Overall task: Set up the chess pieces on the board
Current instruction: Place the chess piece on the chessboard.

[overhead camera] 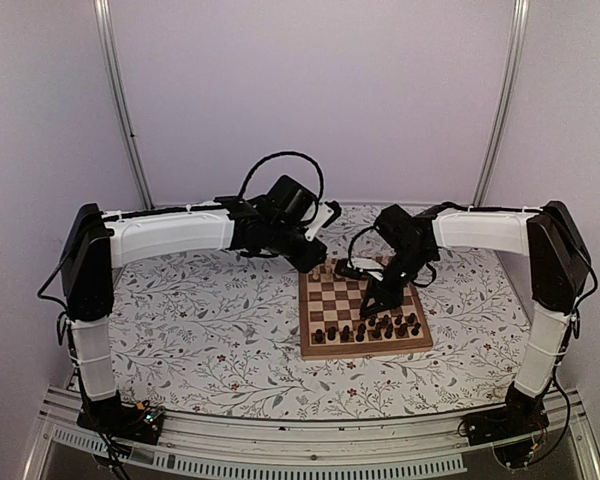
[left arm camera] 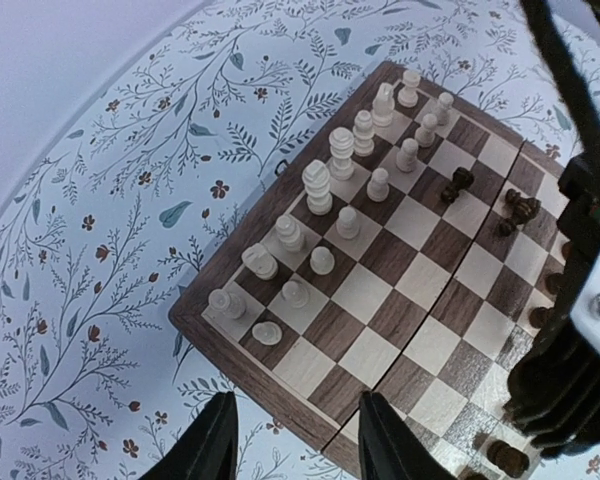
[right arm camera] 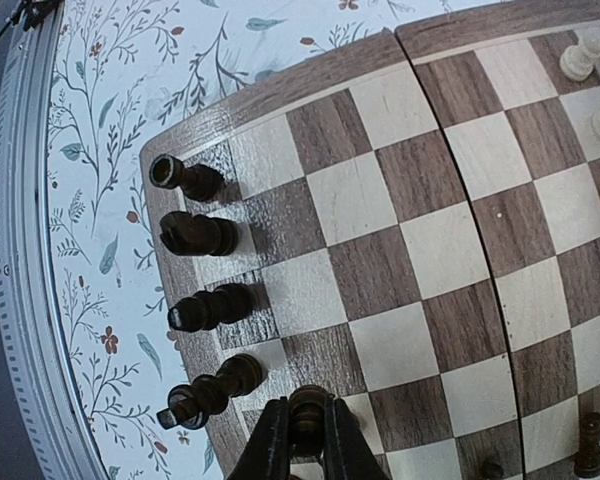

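Chess pieces (overhead camera: 365, 328) are spread over the board (overhead camera: 365, 351), which lies on a floral tablecloth (overhead camera: 200, 320) just right of the table's middle. The pale pieces (left arm camera: 320, 187) are lined up in two rows along the far edge of the board, beside the left arm. The dark pieces (right arm camera: 195, 235) are gathered at the near edge, and in the right wrist view four of them are seen in a line on the outermost squares. A few more dark ones (left arm camera: 458, 186) are found nearer the middle of the board, apart from both groups.

The left gripper (left arm camera: 300, 445) is held above the pale side of the board with its fingers partly open, and nothing is held between them. The right gripper (right arm camera: 305, 440) is closed narrowly around a single dark piece (right arm camera: 308, 405), which is held over a square just inside the dark row. Whether that piece is touching the board cannot be told
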